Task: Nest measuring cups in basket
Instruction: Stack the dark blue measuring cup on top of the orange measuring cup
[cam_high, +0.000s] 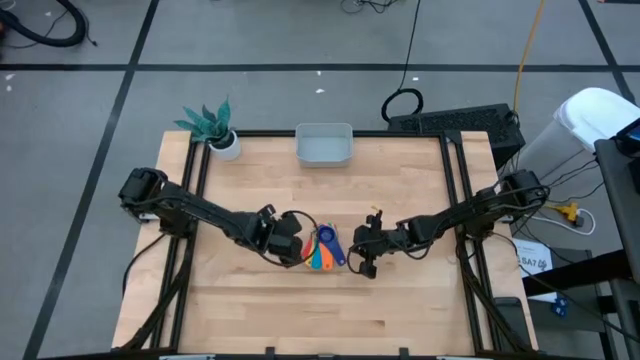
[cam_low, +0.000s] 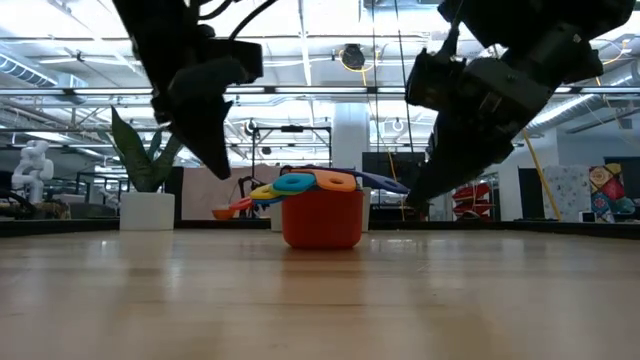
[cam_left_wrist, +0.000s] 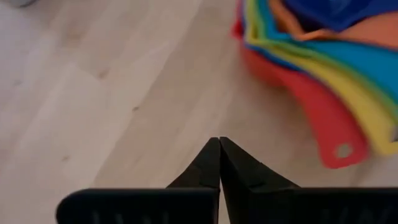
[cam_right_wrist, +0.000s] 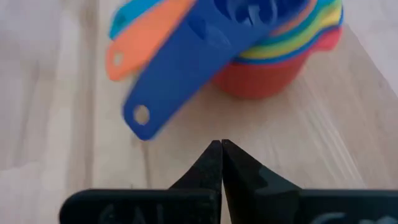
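Note:
The measuring cups (cam_high: 322, 250) stand nested in one stack on the wooden table, mid-table. The red cup (cam_low: 322, 220) is at the bottom, resting on its base. The handles fan out above it: orange (cam_right_wrist: 146, 37), blue (cam_right_wrist: 171, 81), red (cam_left_wrist: 326, 121), yellow, teal. My left gripper (cam_left_wrist: 219, 142) is shut and hangs just left of the stack, above the table. My right gripper (cam_right_wrist: 221, 144) is shut too and hangs just right of the stack, slanting down toward it. Neither touches the cups. The basket (cam_high: 323, 145) stands at the far edge.
A white pot with a teal plant (cam_high: 216, 128) stands at the far left corner. Black rails (cam_high: 196, 190) run along the table's left and right sides. Bare wood (cam_high: 320, 310) lies between the stack and the near edge, and between the stack and the basket.

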